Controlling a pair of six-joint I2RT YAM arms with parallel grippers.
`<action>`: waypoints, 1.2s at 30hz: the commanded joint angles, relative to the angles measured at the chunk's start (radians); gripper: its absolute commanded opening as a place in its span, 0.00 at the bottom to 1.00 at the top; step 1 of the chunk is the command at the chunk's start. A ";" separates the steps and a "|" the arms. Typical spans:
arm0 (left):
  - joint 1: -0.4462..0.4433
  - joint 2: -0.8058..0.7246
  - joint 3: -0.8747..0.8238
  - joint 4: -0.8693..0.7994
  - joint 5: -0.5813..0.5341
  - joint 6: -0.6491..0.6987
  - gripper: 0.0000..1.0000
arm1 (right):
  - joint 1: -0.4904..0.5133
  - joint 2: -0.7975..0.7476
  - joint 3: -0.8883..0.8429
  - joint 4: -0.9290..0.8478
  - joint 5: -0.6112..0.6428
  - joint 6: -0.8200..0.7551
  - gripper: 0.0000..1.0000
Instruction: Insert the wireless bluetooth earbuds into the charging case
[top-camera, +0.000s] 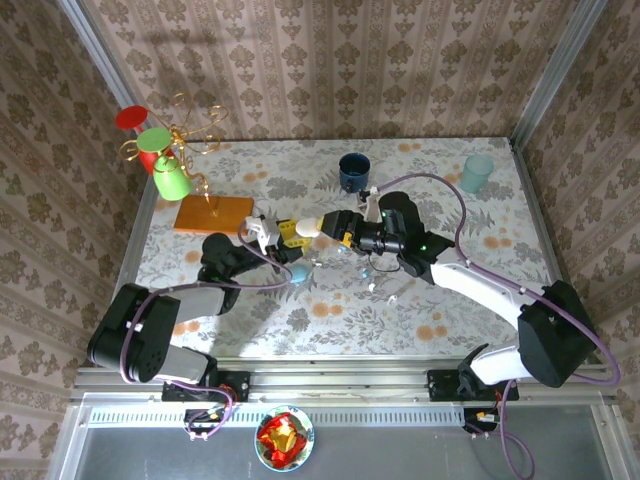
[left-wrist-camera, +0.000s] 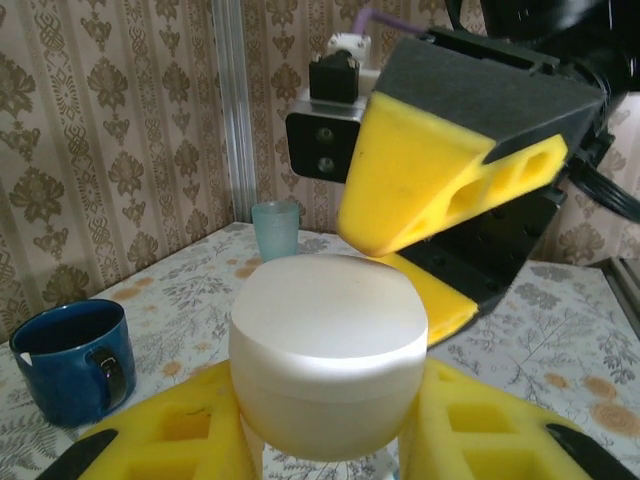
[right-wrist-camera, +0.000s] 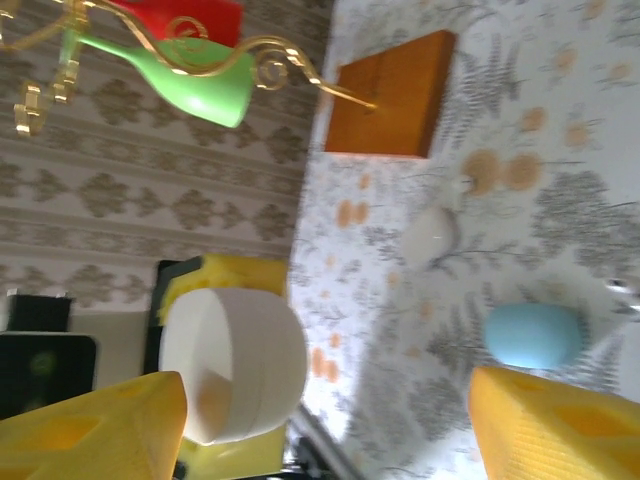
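A white pebble-like charging case (left-wrist-camera: 328, 350) is held closed and clear of the table, with my left gripper (left-wrist-camera: 328, 425) shut on its lower half. From above, the case (top-camera: 312, 228) sits between the left gripper (top-camera: 296, 230) and the right gripper (top-camera: 338, 232). My right gripper (right-wrist-camera: 320, 430) is open, its yellow fingers (left-wrist-camera: 430, 175) spread over and behind the case's top (right-wrist-camera: 235, 365). A light blue case (top-camera: 300, 272) lies on the table below them. Tiny pale pieces that look like earbuds (top-camera: 370, 280) lie under the right wrist.
A dark blue mug (top-camera: 353, 170) and a pale teal cup (top-camera: 477, 172) stand at the back. At the back left, a gold wire stand on an orange wooden base (top-camera: 213, 213) carries a green cup (top-camera: 170, 180). A small white pebble (right-wrist-camera: 430, 235) lies near the blue case (right-wrist-camera: 533, 335).
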 joint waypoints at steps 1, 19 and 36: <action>0.001 -0.011 0.049 0.033 0.005 -0.064 0.32 | -0.005 -0.003 -0.039 0.233 -0.099 0.146 0.72; -0.062 -0.005 0.048 0.033 0.010 -0.019 0.32 | -0.014 0.066 -0.066 0.371 -0.113 0.255 0.41; -0.060 0.006 -0.003 0.027 -0.085 0.066 0.86 | -0.096 0.011 -0.144 0.231 0.014 0.141 0.24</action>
